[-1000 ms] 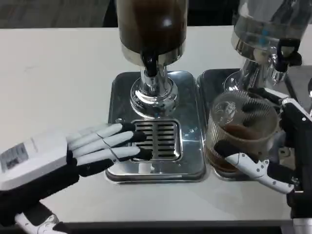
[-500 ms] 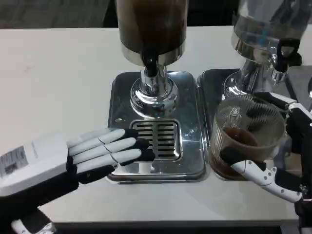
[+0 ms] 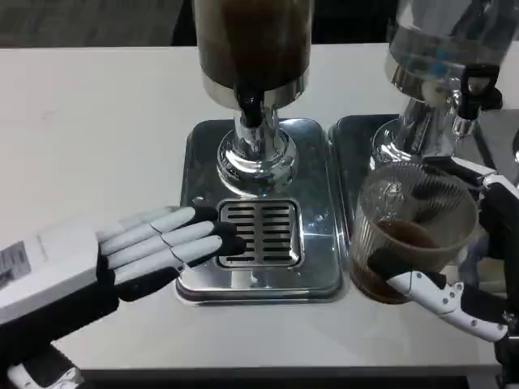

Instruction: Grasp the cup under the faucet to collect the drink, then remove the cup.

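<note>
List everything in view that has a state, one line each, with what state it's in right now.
cup: upright, gripped by the right hand, some dark drink inside
right hand: wrapped around the cup
left hand: holds nothing, fingers extended, tips at the drip tray's grille
dark drink dispenser: holds dark liquid, nothing flowing from its faucet
clear dispenser: no cup under its faucet
drip tray: no cup on it

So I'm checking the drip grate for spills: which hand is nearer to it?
Left. The left hand lies flat with its fingertips at the drip grate's left edge. The right hand holds the cup off to the grate's right.
</note>
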### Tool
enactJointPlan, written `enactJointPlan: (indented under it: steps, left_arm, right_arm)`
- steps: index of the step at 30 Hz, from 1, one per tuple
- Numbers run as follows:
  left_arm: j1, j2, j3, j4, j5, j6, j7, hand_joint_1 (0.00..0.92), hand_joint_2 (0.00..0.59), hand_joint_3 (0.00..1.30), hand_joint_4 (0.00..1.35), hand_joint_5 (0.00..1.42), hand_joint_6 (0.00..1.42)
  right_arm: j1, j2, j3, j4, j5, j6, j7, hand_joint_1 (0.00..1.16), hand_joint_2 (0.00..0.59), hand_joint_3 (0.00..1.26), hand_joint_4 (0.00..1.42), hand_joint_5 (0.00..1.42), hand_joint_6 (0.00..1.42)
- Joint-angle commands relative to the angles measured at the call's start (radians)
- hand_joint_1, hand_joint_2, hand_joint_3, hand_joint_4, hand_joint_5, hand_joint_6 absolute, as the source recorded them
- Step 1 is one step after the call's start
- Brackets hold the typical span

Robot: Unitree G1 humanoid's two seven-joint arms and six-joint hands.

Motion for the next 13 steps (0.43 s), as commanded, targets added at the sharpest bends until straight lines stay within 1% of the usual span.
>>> enactJointPlan:
  steps: [1, 13]
  left_arm:
    - [0.005, 0.027, 0.001, -0.005, -0.008, -0.01, 0.018, 0.0, 0.026, 0.06, 0.0, 0.0, 0.04]
    - [0.008, 0.026, 0.001, -0.009, -0.01, -0.006, 0.032, 0.0, 0.028, 0.06, 0.0, 0.0, 0.04]
  right_arm:
    - [0.002, 0.01, -0.008, -0.039, 0.018, -0.014, -0.006, 0.98, 0.099, 0.76, 0.92, 1.07, 1.42]
    - [0.014, 0.009, -0.02, -0.063, 0.024, -0.007, 0.007, 0.99, 0.097, 0.77, 0.94, 1.08, 1.42]
